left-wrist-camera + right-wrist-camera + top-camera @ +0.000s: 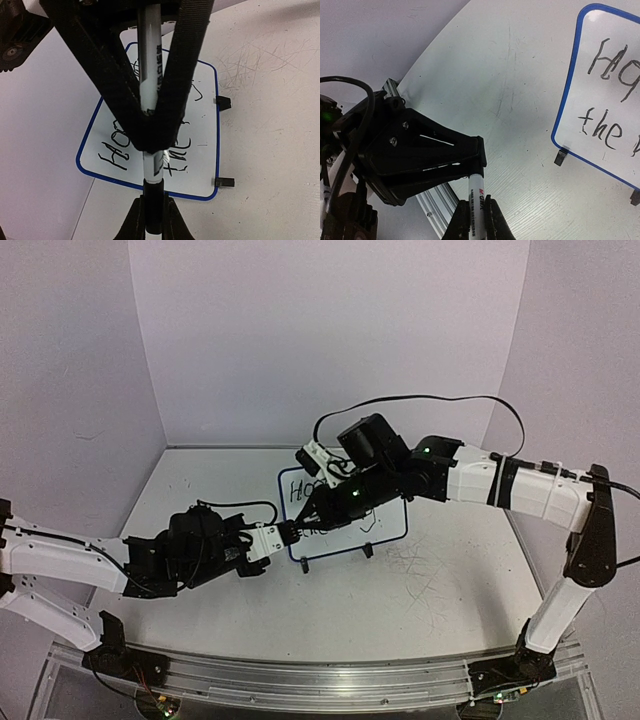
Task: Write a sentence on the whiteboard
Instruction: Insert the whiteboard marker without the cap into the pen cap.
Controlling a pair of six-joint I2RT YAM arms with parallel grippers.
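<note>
The whiteboard (385,525), blue-rimmed on black feet, lies mid-table with black handwriting on it. It also shows in the left wrist view (205,165) and the right wrist view (600,115). Both grippers meet at its near left corner on one marker. My left gripper (291,534) is shut on the marker's black cap (153,200). My right gripper (306,522) is shut on the white marker barrel (476,197). In the left wrist view the right gripper's fingers (172,75) close in a V on the barrel (149,65). In the right wrist view the left gripper (479,165) hides the cap end.
The white tabletop (450,580) is scuffed with pen marks to the right of the board. Grey walls close the back and sides. An aluminium rail (330,680) runs along the near edge. A black cable (430,400) loops above the right arm.
</note>
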